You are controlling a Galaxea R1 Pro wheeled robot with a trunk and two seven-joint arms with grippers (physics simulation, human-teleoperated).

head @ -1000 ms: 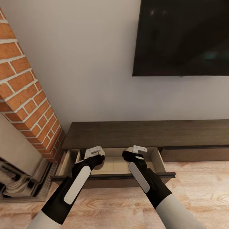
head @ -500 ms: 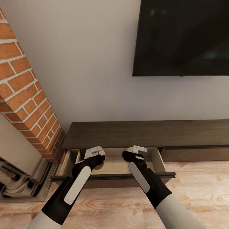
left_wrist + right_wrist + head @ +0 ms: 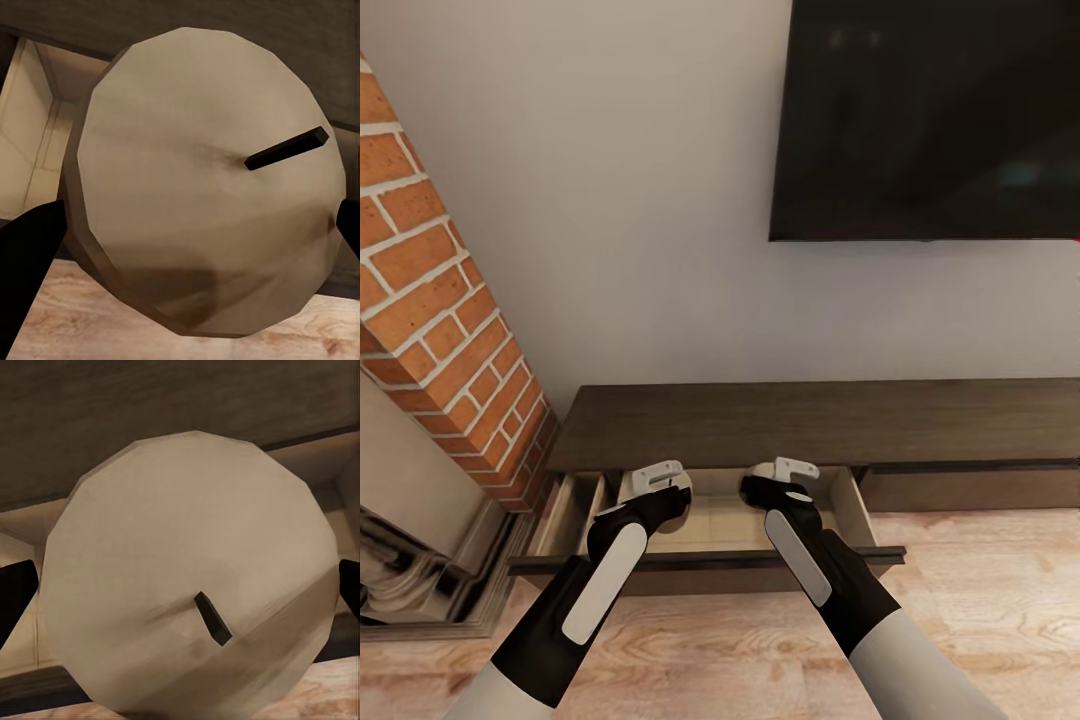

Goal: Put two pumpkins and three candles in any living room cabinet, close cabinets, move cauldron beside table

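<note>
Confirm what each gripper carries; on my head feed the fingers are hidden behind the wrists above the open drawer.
Observer: The left gripper is clamped on a tan candle, wick end facing its camera.
Operator: And the right?
Observer: The right gripper holds a second candle the same way, between both fingers.
Operator: What is behind them?
Observer: The pale drawer interior shows behind the left candle, and the cabinet front behind the right one.

Tan candles (image 3: 202,187) (image 3: 187,577) — over open cabinet (image 3: 710,555)
</note>
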